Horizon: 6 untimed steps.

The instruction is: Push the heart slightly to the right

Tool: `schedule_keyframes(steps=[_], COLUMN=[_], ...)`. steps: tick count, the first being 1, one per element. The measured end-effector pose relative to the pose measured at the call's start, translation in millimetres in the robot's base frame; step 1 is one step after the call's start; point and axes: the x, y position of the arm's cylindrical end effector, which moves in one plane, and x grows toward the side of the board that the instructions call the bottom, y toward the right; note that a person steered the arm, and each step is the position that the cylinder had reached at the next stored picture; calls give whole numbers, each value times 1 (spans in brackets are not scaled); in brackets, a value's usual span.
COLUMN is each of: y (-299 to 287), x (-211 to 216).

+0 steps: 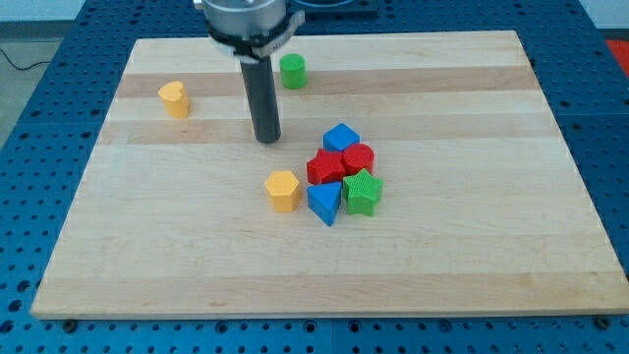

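Note:
The yellow heart lies near the board's upper left. My tip stands on the board to the heart's right and a little lower, well apart from it. The rod touches no block. A yellow hexagon lies below the tip. A green cylinder lies above and just right of the rod.
A tight cluster lies right of the tip: a blue cube, a red star, a red round block, a green star and a blue triangle. The wooden board rests on a blue perforated table.

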Motion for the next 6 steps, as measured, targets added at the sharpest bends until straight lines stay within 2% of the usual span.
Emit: schedule_keyframes(steps=[1,2,3,4,5,6], y=[-10,-71,-159,-193,-158,-131], x=[-49,-101,-107,-82,-38,-24])
